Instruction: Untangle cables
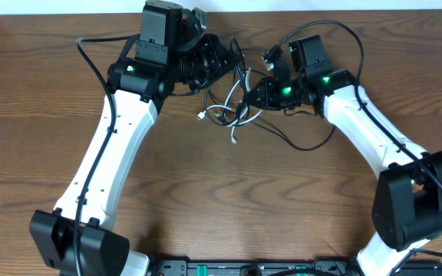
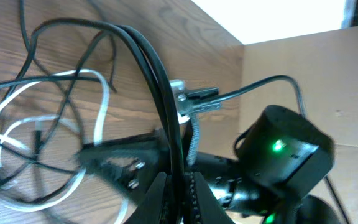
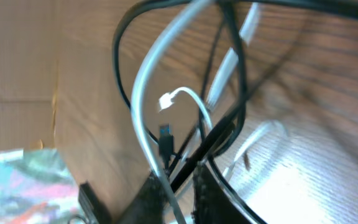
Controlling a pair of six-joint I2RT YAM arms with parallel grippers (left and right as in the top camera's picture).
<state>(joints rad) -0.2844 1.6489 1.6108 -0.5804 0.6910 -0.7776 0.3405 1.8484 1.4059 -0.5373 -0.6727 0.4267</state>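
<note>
The cables lie in one knot at the far middle of the worktop, partly lifted between both arms. The white cable loops through the black cables, and they cross at several places. The left tool is closed on black strands that rise from between its fingers. The right tool seems clamped on a black strand, with the white one beside it. In my judgement nothing is separated yet, and nearly all the untangling remains.
</note>
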